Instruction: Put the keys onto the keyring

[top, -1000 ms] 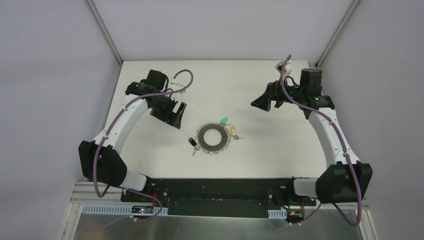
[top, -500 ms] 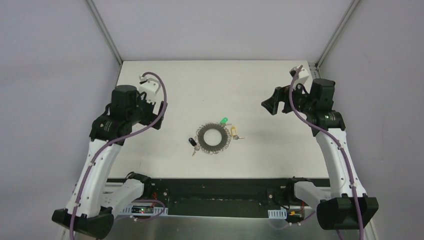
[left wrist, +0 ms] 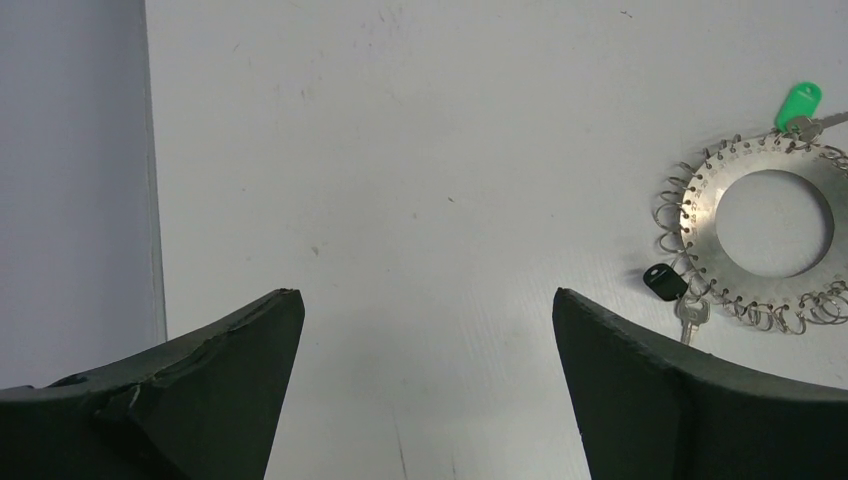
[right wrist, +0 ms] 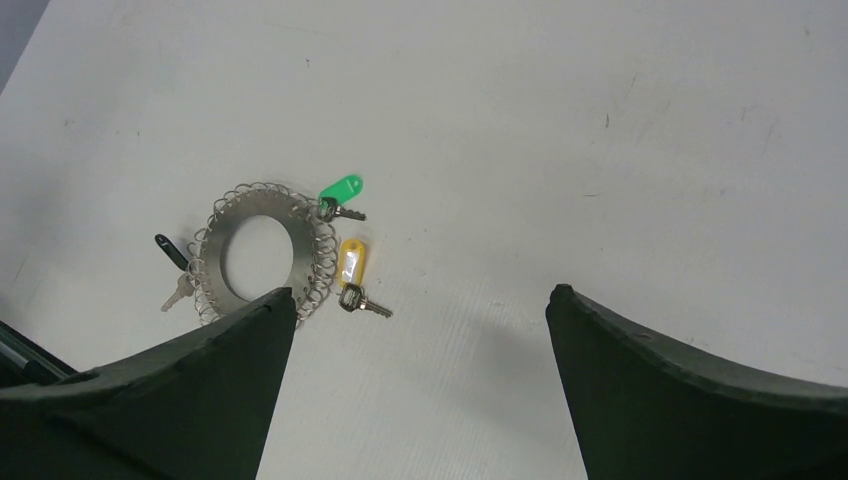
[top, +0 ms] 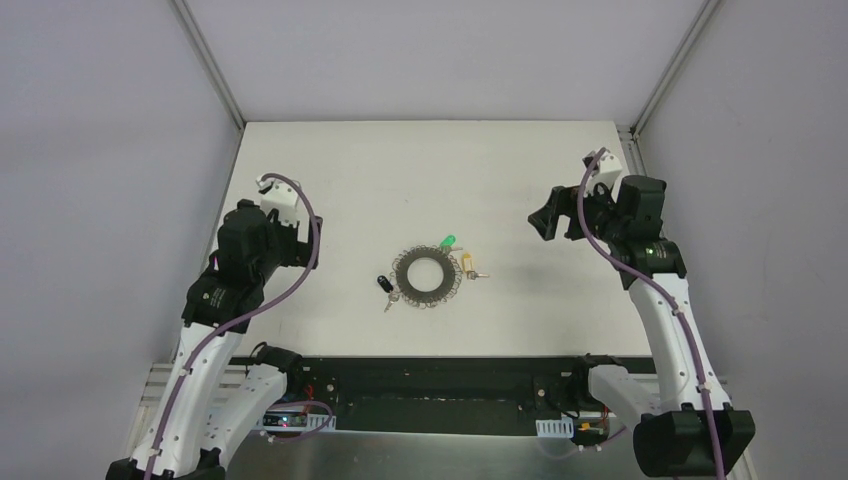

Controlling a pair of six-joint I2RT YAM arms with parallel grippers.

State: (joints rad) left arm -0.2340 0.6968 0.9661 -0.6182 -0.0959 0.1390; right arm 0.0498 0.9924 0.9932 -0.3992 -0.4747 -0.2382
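Keys: green key [top: 448, 242], yellow key [top: 468, 264], black key [top: 384, 284], all at the keyring [top: 408, 273] fringe.
Left gripper [left wrist: 425, 295]: fingers apart, empty, left of keyring.
Right gripper [right wrist: 420, 290]: fingers apart, empty, right of keyring.

keyring [left wrist: 703, 215]: clipped at right edge | keys [left wrist: 664, 281]: attachment unclear

Matt white table [right wrist: 600, 150]; brushed grey metal keyring [right wrist: 270, 207]; glossy plastic heads on keys [right wrist: 343, 188].

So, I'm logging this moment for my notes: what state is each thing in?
keyring: lying flat, untouched.
green key: at the keyring's fringe, attachment unclear.
black key: at the fringe, attachment unclear.
yellow key: beside the fringe, attachment unclear.
left end effector: open, empty.
right end effector: open, empty.
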